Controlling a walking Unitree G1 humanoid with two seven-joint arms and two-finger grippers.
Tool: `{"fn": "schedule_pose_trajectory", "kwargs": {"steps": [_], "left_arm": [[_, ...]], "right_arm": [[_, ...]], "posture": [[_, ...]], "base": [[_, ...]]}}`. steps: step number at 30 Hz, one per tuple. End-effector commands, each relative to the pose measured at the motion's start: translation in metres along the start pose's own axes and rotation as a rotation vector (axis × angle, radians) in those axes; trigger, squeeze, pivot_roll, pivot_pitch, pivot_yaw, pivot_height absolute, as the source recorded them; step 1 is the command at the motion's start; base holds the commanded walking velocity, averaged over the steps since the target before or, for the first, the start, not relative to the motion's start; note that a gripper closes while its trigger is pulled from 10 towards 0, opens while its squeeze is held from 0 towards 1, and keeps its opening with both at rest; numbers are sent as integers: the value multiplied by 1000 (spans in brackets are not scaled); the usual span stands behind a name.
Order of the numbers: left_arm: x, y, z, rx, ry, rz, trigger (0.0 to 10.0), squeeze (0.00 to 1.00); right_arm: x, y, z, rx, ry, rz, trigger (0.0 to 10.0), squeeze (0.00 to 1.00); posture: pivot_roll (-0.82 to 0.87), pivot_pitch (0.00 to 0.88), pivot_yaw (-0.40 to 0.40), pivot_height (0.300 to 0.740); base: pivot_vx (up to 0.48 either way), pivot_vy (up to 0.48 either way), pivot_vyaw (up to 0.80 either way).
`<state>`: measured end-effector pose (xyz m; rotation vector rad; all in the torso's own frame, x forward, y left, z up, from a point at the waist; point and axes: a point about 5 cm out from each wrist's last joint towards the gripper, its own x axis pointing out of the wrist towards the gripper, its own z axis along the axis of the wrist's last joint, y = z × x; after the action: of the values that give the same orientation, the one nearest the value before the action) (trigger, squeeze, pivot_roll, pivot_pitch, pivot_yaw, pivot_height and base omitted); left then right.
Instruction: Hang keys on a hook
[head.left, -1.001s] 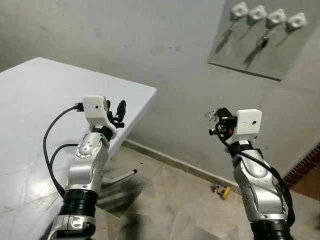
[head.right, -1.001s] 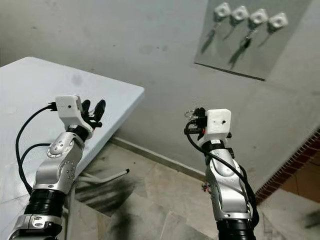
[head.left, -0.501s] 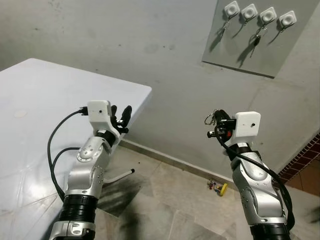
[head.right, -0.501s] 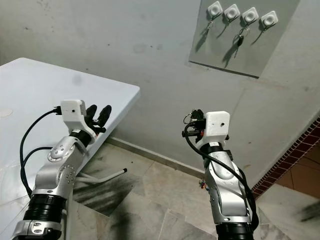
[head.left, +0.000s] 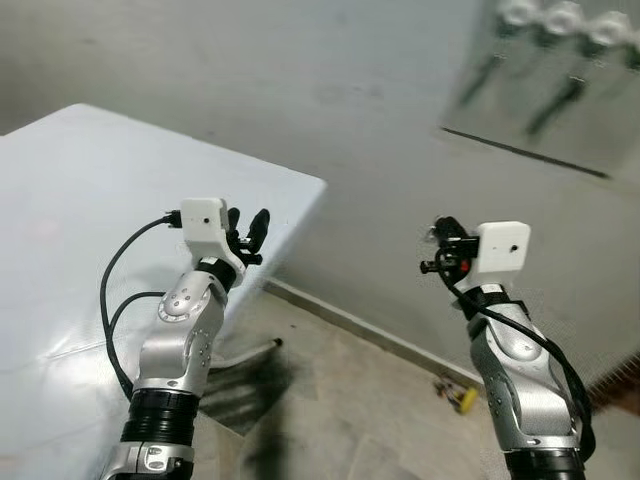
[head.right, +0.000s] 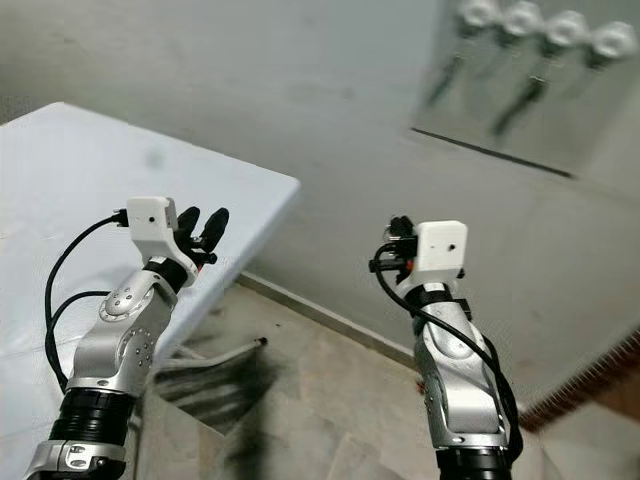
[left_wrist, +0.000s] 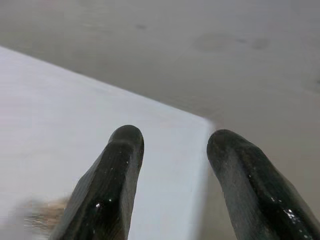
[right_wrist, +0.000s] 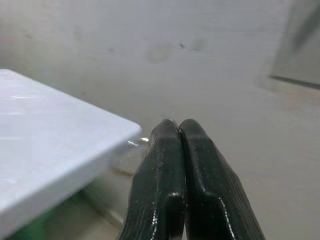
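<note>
L gripper (head.left: 247, 226): raised over the near-right edge of the table (head.left: 90, 220), fingers wide apart, nothing in them. Idle.

R gripper (right_wrist: 180, 131): raised mid-air, right of the table and well short of the wall, fingers pressed tight together. A thin bright glint pokes out beside the tips in the R wrist view; looks like a key ring, so prob pinching the keys (head.left: 437, 234). In the head views they're just a small dark/metallic blob at the tips; can't tell key count or how the ring hangs.

Step, my read: carry/approach. Keys in hand, not yet at the hooks.

Hooks (head.right: 545, 28): row of four white ones on a grey panel (head.right: 560, 120), far right and high on the wall, well above and beyond the R gripper. Blurred; dark things seem to hang from some, can't tell which is free.

Next move calls for: get closer, lift R arm up to hook height, pick a free hook, line the ring opening over its tip, then let go. Risk: ring orientation unknown, could miss.

Small yellow item (head.left: 464, 397) on the floor by the wall, far right.
</note>
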<state>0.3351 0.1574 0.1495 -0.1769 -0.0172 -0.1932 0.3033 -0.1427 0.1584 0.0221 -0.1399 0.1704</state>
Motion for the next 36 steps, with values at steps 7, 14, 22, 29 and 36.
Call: {"fn": "schedule_pose_trajectory", "kwargs": {"steps": [7,14,22,29,36], "left_arm": [[5,-17,3,1,-10,-56,10000,0],[4,-17,3,7,-6,-64,10000,0],[4,-24,2,35,-9,-90,10000,0],[2,-26,2,31,-16,-94,10000,0],[4,-28,9,101,-33,-81,10000,0]], "right_arm": [[-1,-13,0,-13,19,-42,10000,0],[-1,-11,-2,-8,31,-39,10000,0],[-1,-10,-4,-13,42,-33,10000,0],[-1,-10,-3,-1,29,-46,10000,0],[-1,-11,-2,-13,46,-48,10000,0]], "posture": [[-72,28,-40,740],[-72,24,-41,740],[-68,20,-43,740],[-68,26,-44,740],[-68,43,-46,740]], "base": [[480,0,-640],[480,0,-671],[226,0,-666],[0,0,-614],[0,0,0]]}}
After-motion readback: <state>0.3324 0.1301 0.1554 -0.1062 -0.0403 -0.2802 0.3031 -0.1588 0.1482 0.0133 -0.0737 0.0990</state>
